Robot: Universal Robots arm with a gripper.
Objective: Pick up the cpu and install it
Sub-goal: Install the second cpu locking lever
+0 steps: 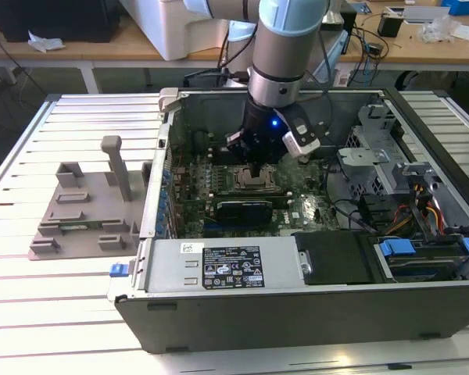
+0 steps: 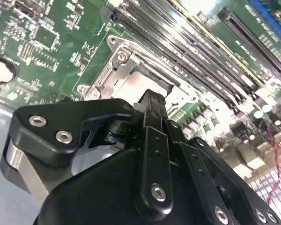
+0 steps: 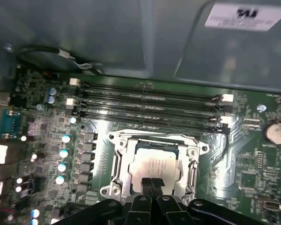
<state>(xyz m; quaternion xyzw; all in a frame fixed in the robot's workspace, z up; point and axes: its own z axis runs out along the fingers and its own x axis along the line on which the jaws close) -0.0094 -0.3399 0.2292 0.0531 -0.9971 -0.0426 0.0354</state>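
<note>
We see the black gripper (image 3: 152, 183), fingers together, tips over the flat square silver-grey cpu (image 3: 155, 165) lying in the motherboard's metal-framed socket (image 3: 119, 161).

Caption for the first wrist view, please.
End effector poised over the cpu, which sits in the metal-framed motherboard socket beside the memory slots.

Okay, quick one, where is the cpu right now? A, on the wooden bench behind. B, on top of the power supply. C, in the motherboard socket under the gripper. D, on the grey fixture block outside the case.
C: the first wrist view shows the cpu lying inside the socket frame, with the gripper at its edge.
</note>
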